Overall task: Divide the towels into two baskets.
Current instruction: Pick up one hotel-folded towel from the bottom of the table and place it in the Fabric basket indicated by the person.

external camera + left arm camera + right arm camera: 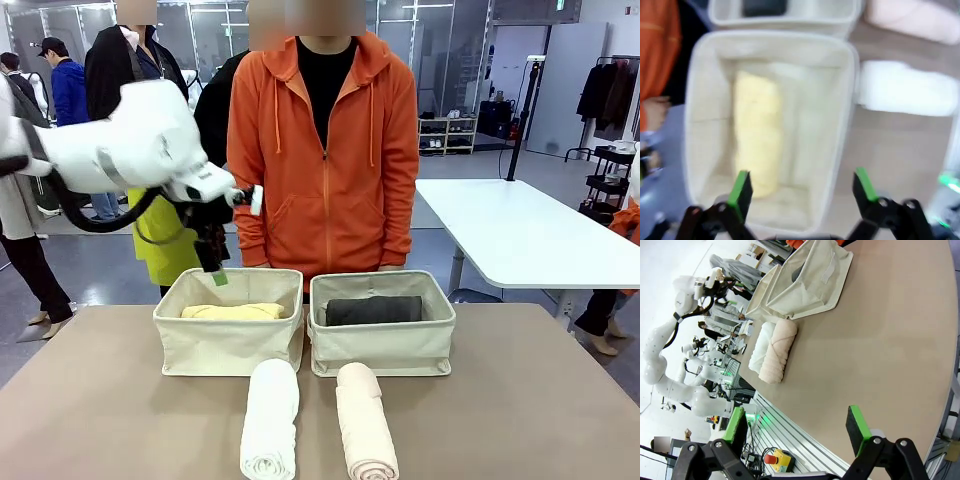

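Left end effector (pixel 217 274) hovering wide open over left basket (pixel 225 350); we're eyeing white towel (pixel 270 420) at 6 o'clock in front view, lying 12-to-6.

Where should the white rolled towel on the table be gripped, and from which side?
I would grip the white towel at its middle, from above, jaws across the roll: it lies flat, a long cylinder pointing at the left basket.

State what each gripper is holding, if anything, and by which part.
Nothing is held. The left gripper hangs open above the basket containing the pale yellow towel; the right gripper is open over the table.
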Motion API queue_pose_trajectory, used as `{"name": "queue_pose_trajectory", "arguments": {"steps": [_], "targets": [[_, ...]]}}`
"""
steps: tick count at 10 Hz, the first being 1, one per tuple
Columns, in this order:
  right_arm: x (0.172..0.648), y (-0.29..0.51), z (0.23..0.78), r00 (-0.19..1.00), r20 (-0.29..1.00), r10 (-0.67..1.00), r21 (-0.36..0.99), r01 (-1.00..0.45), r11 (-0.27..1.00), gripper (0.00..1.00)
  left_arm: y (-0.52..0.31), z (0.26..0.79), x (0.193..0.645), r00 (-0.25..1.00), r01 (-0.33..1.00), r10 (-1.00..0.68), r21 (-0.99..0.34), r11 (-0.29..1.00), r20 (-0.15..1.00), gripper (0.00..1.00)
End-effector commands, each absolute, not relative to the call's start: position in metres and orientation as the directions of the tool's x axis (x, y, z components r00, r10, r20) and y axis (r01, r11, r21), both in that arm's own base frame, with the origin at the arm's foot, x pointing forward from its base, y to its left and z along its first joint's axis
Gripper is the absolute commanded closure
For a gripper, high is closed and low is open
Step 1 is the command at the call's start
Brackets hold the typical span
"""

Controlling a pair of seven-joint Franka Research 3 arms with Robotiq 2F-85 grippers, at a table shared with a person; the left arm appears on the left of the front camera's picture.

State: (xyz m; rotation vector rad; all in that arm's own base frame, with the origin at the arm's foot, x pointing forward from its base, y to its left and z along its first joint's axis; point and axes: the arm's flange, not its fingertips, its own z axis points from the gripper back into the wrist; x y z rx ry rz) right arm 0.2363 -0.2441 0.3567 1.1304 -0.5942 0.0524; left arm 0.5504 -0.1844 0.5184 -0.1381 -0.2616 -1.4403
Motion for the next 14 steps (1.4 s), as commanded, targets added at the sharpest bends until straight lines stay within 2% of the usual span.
{"name": "queue_pose_trajectory", "arguments": {"steps": [1,2,4,6,9,12,14], "targets": [[0.234,-0.245,0.359,0.846,0.474,-0.246,0.831,-0.337,0.442,0.00,-0.132,0.532,0.528,0.267,0.957,-0.884,-0.211,0.198,0.384,0.00],[0.234,-0.245,0.359,0.846,0.474,-0.246,0.831,-0.337,0.442,0.00,-0.116,0.529,0.506,0.341,0.930,-0.813,-0.295,0.218,0.473,0.00],[0.234,-0.245,0.359,0.846,0.474,-0.246,0.831,-0.337,0.442,0.00,-0.079,0.514,0.463,0.469,0.874,-0.665,-0.416,0.252,0.582,0.00],[0.234,-0.245,0.359,0.846,0.474,-0.246,0.831,-0.337,0.442,0.00,-0.036,0.492,0.424,0.594,0.804,-0.482,-0.481,0.349,0.644,0.00],[0.234,-0.245,0.359,0.846,0.474,-0.246,0.831,-0.337,0.442,0.00,0.063,0.469,0.371,0.682,0.696,-0.193,-0.545,0.468,0.705,0.00],[0.234,-0.245,0.359,0.846,0.474,-0.246,0.831,-0.337,0.442,0.00,0.182,0.450,0.339,0.794,0.580,-0.105,-0.695,0.424,0.599,0.00],[0.234,-0.245,0.359,0.846,0.474,-0.246,0.831,-0.337,0.442,0.00,0.242,0.423,0.318,0.818,0.504,0.057,-0.760,0.412,0.573,0.00]]}}
